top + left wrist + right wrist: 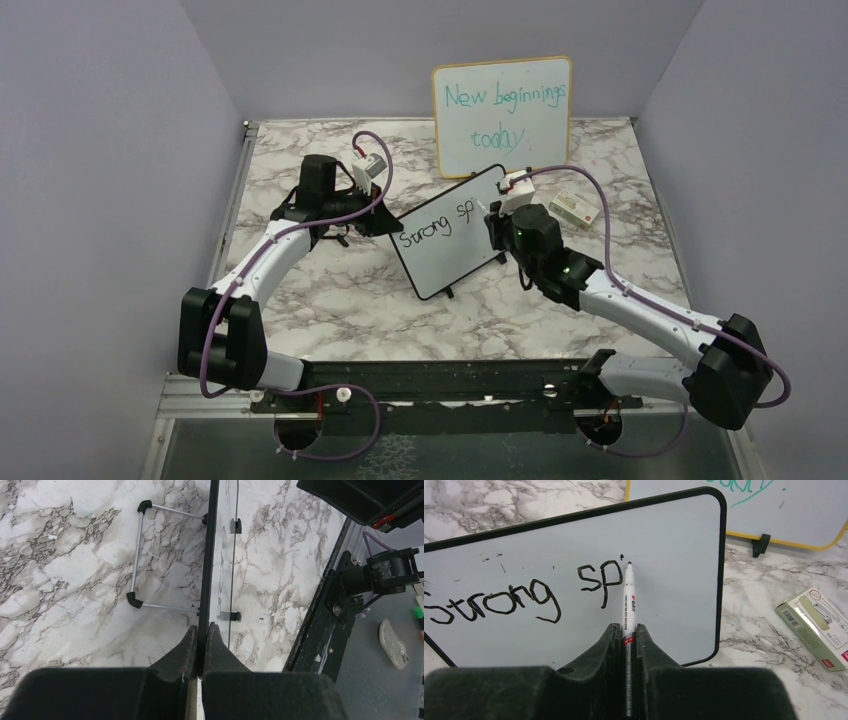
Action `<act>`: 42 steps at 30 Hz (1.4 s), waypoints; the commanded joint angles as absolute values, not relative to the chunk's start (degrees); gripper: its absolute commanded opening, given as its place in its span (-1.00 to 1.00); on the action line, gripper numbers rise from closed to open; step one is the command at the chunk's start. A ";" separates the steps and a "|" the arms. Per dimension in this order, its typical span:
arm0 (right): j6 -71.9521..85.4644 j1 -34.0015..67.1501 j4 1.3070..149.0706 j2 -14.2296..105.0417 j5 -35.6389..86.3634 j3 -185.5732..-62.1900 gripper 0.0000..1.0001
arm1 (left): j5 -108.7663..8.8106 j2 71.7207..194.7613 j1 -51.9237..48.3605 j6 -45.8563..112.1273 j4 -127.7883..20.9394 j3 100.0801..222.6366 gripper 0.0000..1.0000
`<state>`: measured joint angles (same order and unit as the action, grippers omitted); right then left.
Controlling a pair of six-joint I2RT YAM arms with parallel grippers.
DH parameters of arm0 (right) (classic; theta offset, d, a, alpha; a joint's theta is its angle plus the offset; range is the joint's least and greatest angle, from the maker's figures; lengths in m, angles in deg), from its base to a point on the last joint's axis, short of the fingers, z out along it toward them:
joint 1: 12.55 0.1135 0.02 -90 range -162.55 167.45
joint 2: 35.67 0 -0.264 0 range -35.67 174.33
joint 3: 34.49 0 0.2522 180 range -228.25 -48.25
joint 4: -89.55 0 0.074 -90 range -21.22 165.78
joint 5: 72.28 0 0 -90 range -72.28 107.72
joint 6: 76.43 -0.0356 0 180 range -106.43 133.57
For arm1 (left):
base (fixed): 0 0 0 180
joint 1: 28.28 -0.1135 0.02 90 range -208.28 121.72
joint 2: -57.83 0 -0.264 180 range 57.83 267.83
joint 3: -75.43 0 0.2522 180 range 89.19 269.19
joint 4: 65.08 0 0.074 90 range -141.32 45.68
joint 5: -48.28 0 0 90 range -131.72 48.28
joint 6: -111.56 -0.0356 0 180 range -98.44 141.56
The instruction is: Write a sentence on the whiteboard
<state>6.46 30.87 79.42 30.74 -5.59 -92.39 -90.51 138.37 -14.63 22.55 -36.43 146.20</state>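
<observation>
The small black-framed whiteboard (445,235) stands tilted on the marble table and reads "Strong sp" in black, with a short stroke begun after the p. My left gripper (385,222) is shut on the board's left edge (206,580), one finger on each face. My right gripper (492,215) is shut on a white marker (629,597). The marker's black tip touches the board (664,580) just right of the "p", below a small dot. The board's metal stand (135,555) shows behind it in the left wrist view.
A larger wood-framed board (503,112) with teal "New beginnings today" leans at the back, also in the right wrist view (794,510). A small white and green box (573,210) lies to the right of the boards, seen too in the right wrist view (816,627).
</observation>
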 commanded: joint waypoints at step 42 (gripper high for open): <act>6.54 30.87 80.95 32.42 -5.07 -93.37 -0.99 | -80.12 141.68 -13.16 17.84 -29.52 143.77 -1.00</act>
